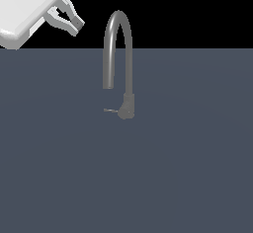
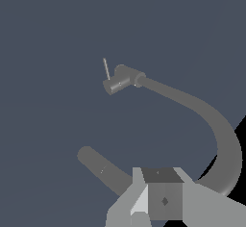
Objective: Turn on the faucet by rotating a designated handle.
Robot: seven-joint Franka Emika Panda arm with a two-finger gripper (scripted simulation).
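Note:
The faucet (image 1: 118,34) is a tall grey gooseneck tap that stands mid-scene on the dark grey floor, with its thick base (image 1: 127,106) low down. The handle (image 1: 109,110) is a thin short rod that sticks out of the base toward the exterior view's left. My gripper (image 1: 78,24) hangs high at the upper left, level with the faucet's upper arch and apart from it. Its fingertips meet, so it is shut and holds nothing. In the wrist view the gripper (image 2: 149,204) is near the arched spout (image 2: 218,134), with the base (image 2: 120,79) and the handle (image 2: 106,69) farther off.
The white arm link (image 1: 29,5) fills the top left corner of the exterior view. The flat dark grey floor (image 1: 188,168) spreads all around the faucet. The background above it is black.

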